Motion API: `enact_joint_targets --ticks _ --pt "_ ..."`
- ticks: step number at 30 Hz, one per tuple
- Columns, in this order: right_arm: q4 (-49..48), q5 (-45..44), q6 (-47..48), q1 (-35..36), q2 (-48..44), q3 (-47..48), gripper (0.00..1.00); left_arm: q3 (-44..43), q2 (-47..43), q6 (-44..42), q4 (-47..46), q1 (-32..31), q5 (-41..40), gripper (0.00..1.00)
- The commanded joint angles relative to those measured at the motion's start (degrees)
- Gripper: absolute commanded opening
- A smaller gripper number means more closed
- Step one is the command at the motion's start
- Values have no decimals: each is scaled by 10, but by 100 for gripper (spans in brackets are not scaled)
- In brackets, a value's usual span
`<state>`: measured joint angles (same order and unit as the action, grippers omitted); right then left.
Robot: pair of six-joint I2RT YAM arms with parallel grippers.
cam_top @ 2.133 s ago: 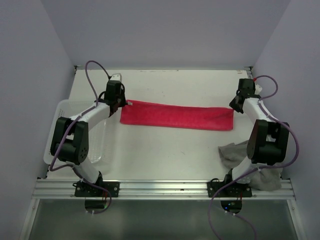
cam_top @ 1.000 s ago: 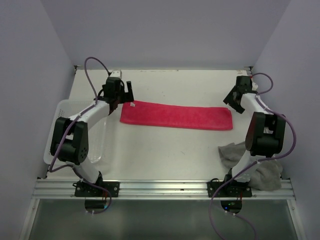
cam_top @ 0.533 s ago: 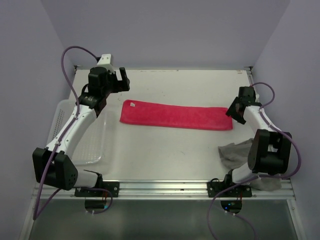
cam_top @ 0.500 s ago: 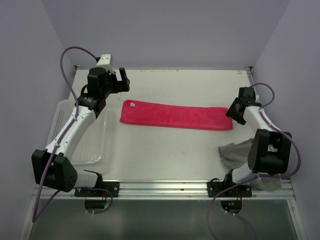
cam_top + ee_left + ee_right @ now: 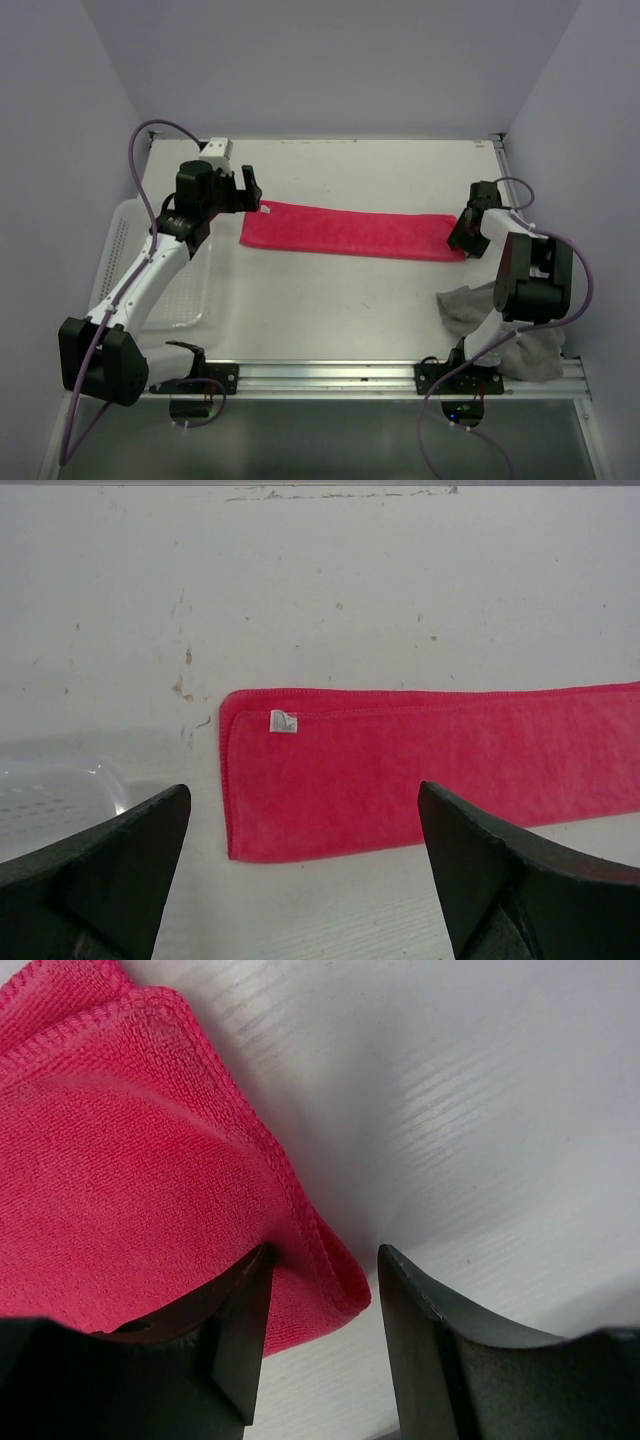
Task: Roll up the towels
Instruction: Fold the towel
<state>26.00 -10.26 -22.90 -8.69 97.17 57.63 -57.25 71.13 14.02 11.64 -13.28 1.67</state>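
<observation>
The pink-red towel [image 5: 352,232] lies flat on the table as a long folded strip. Its left end with a small white tag [image 5: 283,721] shows in the left wrist view. My left gripper [image 5: 250,192] hovers open well above that left end, nothing between its fingers [image 5: 110,875]. My right gripper [image 5: 461,240] is down at the strip's right end. Its jaws straddle the towel's corner [image 5: 330,1275]: the left finger [image 5: 235,1330] rests against the cloth, the right finger [image 5: 430,1350] stands a little apart on the table. The grey towel [image 5: 462,303] lies crumpled by the right arm's base.
A white perforated basket [image 5: 112,262] sits at the left edge of the table, under my left arm; its corner [image 5: 50,795] shows in the left wrist view. Purple walls close in the table on three sides. A metal rail [image 5: 320,375] runs along the near edge.
My right gripper has come down onto the pink towel's right end and its jaws have opened and are now closing round the corner. My left arm rose, then came back over the left end.
</observation>
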Motion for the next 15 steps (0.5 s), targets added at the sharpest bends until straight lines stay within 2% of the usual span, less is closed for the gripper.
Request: enact_joint_targets --ticks 1,4,15 --pt "-21 9 9 -3 9 7 50 -3 -18 -13 -22 -3 18 100" --pt "-26 11 9 -4 24 5 47 2 -25 -16 -27 -3 18 100" --pt "-24 16 15 -7 32 3 25 -7 -16 -23 -17 -3 11 100"
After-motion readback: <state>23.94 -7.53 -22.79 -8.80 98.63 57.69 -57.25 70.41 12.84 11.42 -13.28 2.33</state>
